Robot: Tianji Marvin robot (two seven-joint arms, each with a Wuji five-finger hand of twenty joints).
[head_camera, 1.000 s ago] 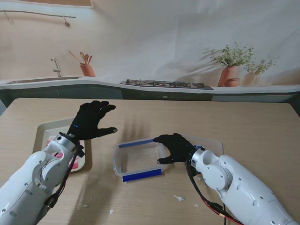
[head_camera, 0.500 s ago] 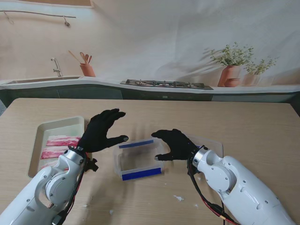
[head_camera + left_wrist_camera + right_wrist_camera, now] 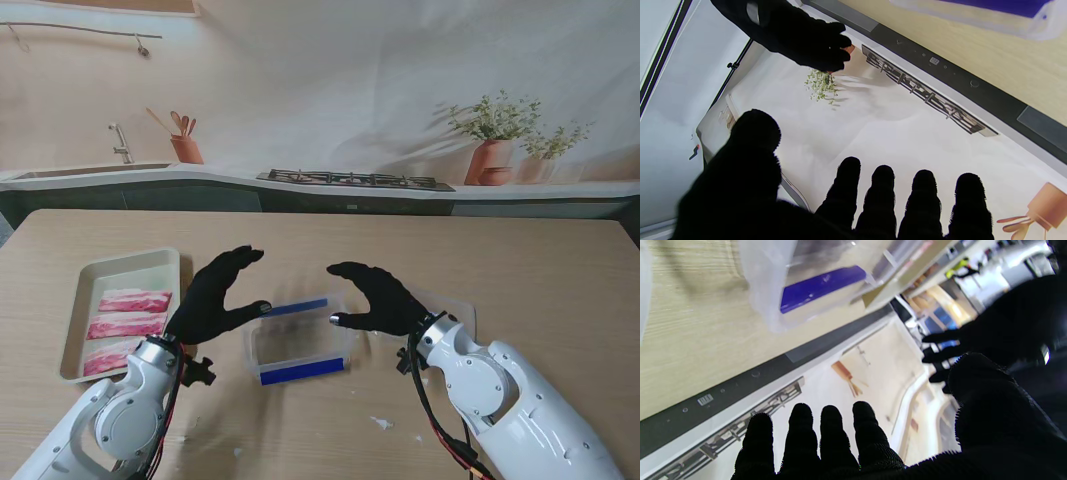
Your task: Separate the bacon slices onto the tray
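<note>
1. Left hand (image 3: 213, 296), black-gloved: fingers spread, thumb apart, holding nothing. It hovers above the left end of the clear plastic container with blue tape strips (image 3: 297, 347), not touching it.
2. Right hand (image 3: 381, 301), black-gloved: likewise released and holding nothing, palm turned toward the left hand, over the container's right end. The wrist views show both sets of fingers free.
3. Step in hand, my read: both hands are converging on the container, likely to fetch or check for another slice. Cannot tell whether any bacon is left inside; the walls are see-through and the bottom looks bare.
4. To do it well: bring the fingers down inside the walls, not onto the rim, and steady the container with one hand so it doesn't skate on the wooden surface (image 3: 520, 270).
5. Pink-and-white bacon slices (image 3: 126, 326): three, lying side by side in the pale rectangular tray (image 3: 78, 309), on the left, just beside the left hand.
6. Lay any further slice on bare tray, clear of the others.
</note>
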